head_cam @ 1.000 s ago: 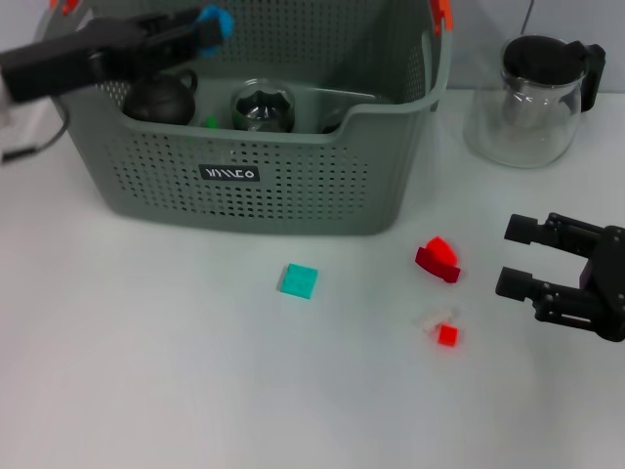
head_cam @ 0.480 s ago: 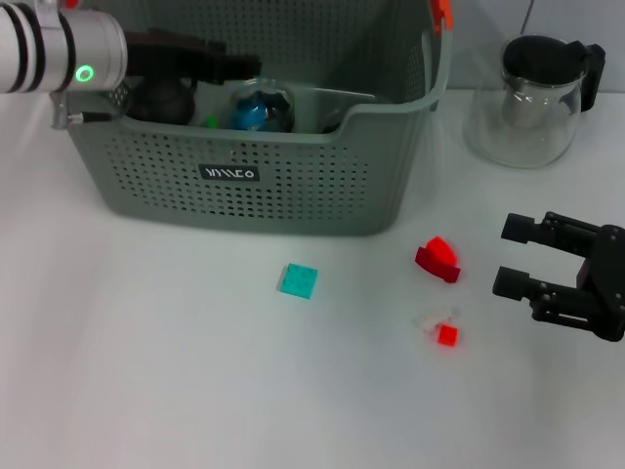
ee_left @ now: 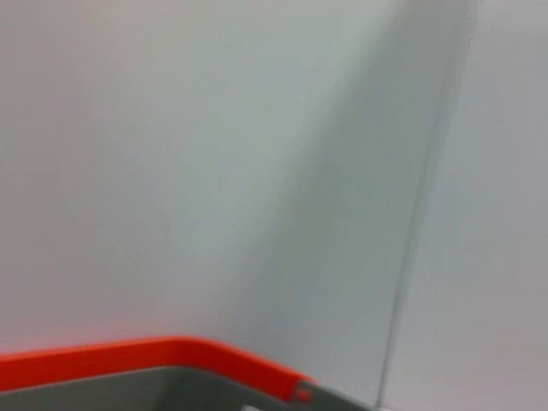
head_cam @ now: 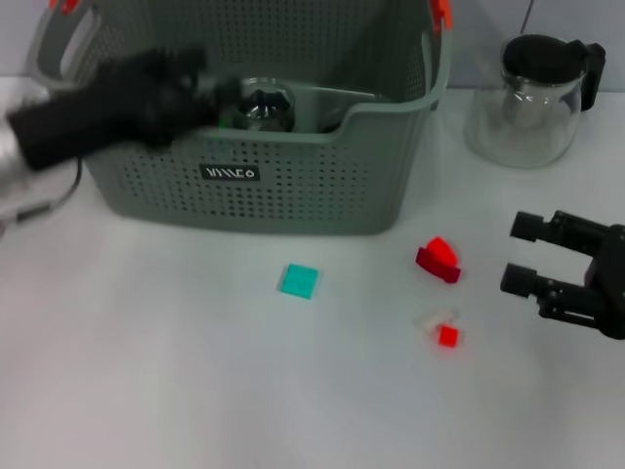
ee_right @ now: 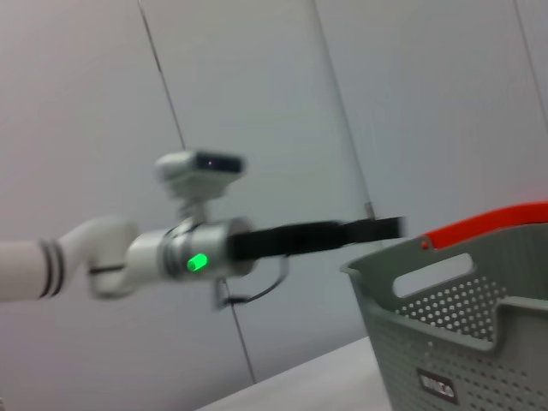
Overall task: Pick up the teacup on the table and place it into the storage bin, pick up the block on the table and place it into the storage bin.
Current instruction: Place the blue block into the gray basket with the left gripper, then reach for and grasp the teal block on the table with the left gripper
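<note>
The grey-green storage bin (head_cam: 293, 186) stands at the back of the table. A glass teacup (head_cam: 264, 106) sits inside it. On the table in front lie a teal block (head_cam: 298, 280), a red block (head_cam: 437, 259) and a small red block (head_cam: 447, 335). My left gripper (head_cam: 200, 90) is a dark blur over the bin's left front rim. The right wrist view shows it from the side (ee_right: 377, 228), above the bin's rim (ee_right: 479, 227). My right gripper (head_cam: 518, 254) hovers open and empty to the right of the red block.
A glass teapot (head_cam: 532, 98) with a black lid stands at the back right, beside the bin. The left wrist view shows only the wall and the bin's orange corner clip (ee_left: 154, 355). Bare white table (head_cam: 146, 371) lies in front of the bin.
My left arm carried a blue block over the bin; the block showed inside near the teacup half a second ago. The arm has since swung back to the left. My right gripper barely moved.
</note>
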Controlling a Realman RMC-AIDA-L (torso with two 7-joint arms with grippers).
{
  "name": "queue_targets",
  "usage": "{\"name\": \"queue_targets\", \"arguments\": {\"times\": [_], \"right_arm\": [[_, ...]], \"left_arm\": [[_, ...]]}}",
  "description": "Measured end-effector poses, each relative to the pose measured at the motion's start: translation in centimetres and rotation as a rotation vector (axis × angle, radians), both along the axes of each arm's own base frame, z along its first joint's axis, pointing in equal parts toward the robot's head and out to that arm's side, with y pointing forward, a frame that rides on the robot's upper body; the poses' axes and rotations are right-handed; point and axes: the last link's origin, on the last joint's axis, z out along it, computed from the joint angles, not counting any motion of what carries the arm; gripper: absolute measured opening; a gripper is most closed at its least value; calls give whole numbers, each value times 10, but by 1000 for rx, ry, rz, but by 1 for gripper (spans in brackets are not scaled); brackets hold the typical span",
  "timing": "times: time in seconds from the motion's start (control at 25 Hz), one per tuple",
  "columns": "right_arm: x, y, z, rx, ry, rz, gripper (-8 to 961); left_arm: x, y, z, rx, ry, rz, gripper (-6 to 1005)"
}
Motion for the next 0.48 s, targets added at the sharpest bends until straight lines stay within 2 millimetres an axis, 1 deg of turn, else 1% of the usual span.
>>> {"name": "queue_targets", "arguments": {"times": [0.08, 0.12, 0.16, 0.2, 0.36, 0.48], "right_arm": [[2, 1, 2, 4, -9, -8, 791], [3, 2, 3, 5, -15, -11, 791], [4, 2, 5, 5, -20, -13, 791], [5, 3, 6, 5, -26, -16, 791], [10, 4, 12, -9, -59, -36, 792], [15, 4, 17, -17, -84, -51, 792]], "left_arm": [[-15, -18, -8, 3, 22, -13, 707], [-15, -18, -8, 3, 22, -13, 707], [-25, -28, -16, -8, 46, -5, 706], [-38, -44, -33, -30, 98, -9, 705], [-47, -62, -63, -93, 149, -56, 704], [-49, -63, -82, -140, 181, -74, 704]]}}
